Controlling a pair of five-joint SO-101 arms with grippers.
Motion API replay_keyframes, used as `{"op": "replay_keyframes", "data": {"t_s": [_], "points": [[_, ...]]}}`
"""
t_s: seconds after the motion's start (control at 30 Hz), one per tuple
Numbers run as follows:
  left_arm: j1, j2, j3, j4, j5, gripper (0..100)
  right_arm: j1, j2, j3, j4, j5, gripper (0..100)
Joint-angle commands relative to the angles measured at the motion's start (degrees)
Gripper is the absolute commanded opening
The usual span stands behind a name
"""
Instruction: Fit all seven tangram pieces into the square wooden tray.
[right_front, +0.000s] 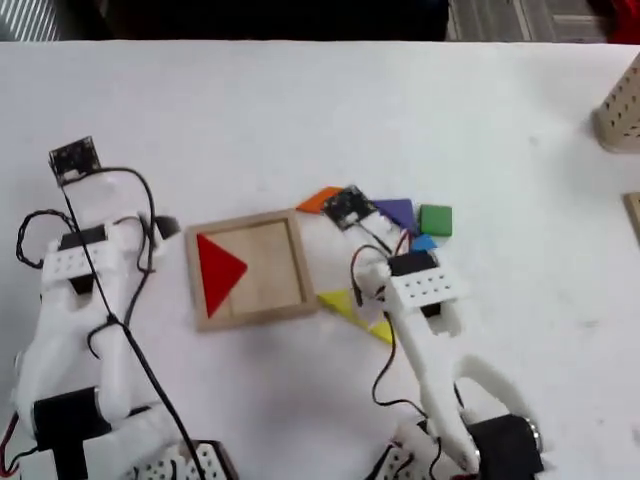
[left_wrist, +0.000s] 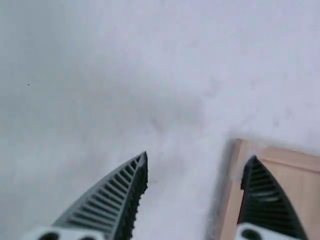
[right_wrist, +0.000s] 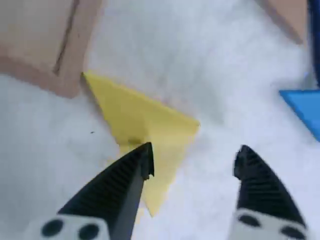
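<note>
Near the middle of the desk (right_front: 300, 110), from the high view, the square wooden tray (right_front: 246, 217) holds only a red triangle (right_front: 218, 270), against its left wall. The yellow triangle (right_front: 338, 302) lies just off the tray's lower right corner, with the right arm (right_front: 420, 290) over it. An orange piece (right_front: 320, 198), a purple piece (right_front: 397, 212), a green piece (right_front: 435, 219) and a blue piece (right_front: 422, 243) are grouped off the upper right corner.

From the left wrist, the left pincer (left_wrist: 198, 160) is wide open and holds nothing. One finger is over the tray's corner, the other over bare desk.

From the right wrist, the right pincer (right_wrist: 195, 149) is wide open too and empty. One fingertip is above the yellow triangle's edge and the other above bare desk, so the piece lies to one side of the gap. I judge the step is to grasp this piece. The pincer should shift until both fingers straddle it, go low to the desk, and close on opposite edges, because such a thin piece can slide away.
</note>
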Motion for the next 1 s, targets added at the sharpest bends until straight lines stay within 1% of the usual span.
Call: {"op": "replay_keyframes", "data": {"t_s": [0.0,0.13,0.23,0.4,0.6,0.73,0.87,0.93,0.97], "points": [[0.57,0.13,-1.76,-0.79,0.53,30,-3.12,3.3,-0.88,-0.04,3.96,31.4],[0.57,0.13,-1.76,-0.79,0.53,30,-3.21,7.6,-4.75,-0.13,3.87,31.2],[0.57,0.04,-1.23,-1.05,0.53,30,-4.7,11.03,-5.98,0.04,3.87,31.2],[0.57,0.04,-1.23,-1.05,0.53,30,-6.37,14.11,-9.05,2.86,4.4,31.2],[0.57,0.04,-1.23,-1.05,0.53,30,-9.8,14.99,-9.05,5.32,10.29,31.2],[0.57,0.04,-1.23,-1.05,0.53,30,-10.95,15.25,-9.05,6.02,11.16,31.2],[0.57,0.04,-1.23,-1.05,0.53,30,-11.03,15.25,-8.97,6.73,13.8,31.1],[0.57,0.04,-1.23,-1.05,0.53,30,-11.03,15.34,-8.97,6.64,13.54,28.3],[0.57,0.04,-1.23,-1.05,0.53,30,-11.03,15.34,-8.97,6.64,13.54,24.6]]}}
